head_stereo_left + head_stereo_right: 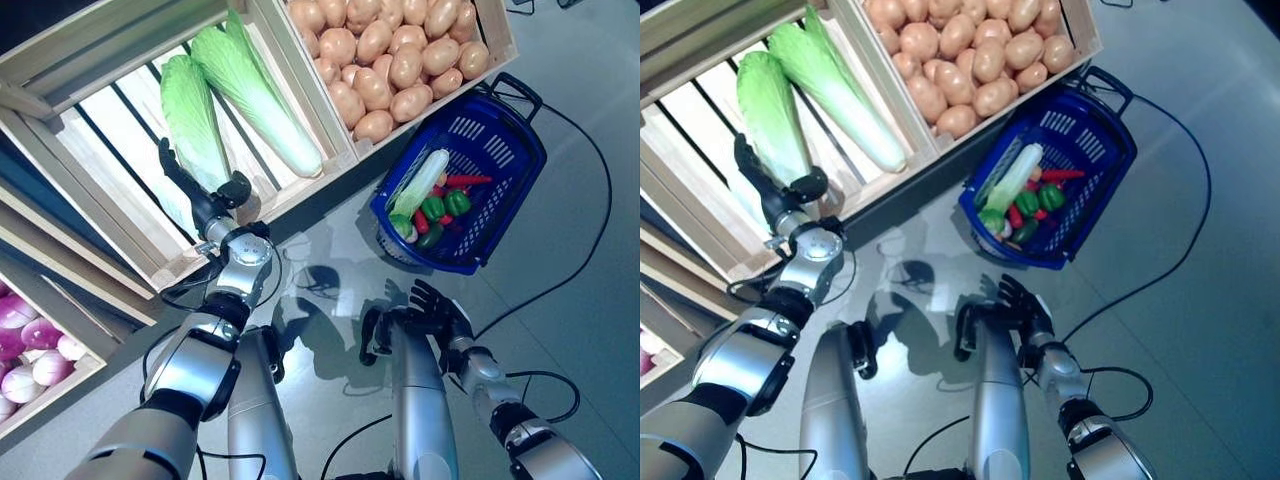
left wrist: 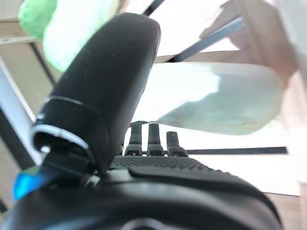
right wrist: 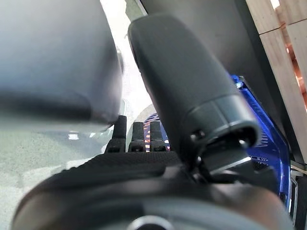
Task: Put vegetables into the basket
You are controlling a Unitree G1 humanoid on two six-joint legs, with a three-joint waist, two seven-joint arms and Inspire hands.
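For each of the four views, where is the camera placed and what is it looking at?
Left eye view: head, looking down; left hand at the cabbages, right hand low.
Right eye view: same scene; blue basket, potatoes.
Left wrist view: along the open left hand toward a cabbage.
Right wrist view: along the right hand toward the basket.
Shared: cabbages, basket.

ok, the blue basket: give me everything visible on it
The blue basket is plastic-looking, with slotted lattice walls and a black handle folded down over its far rim. It sits upright on the grey floor, right beside the wooden crate of potatoes. Inside lie a pale green cabbage, green peppers and red chilli-like pieces. Neither hand touches it; the right hand hangs open just short of it.
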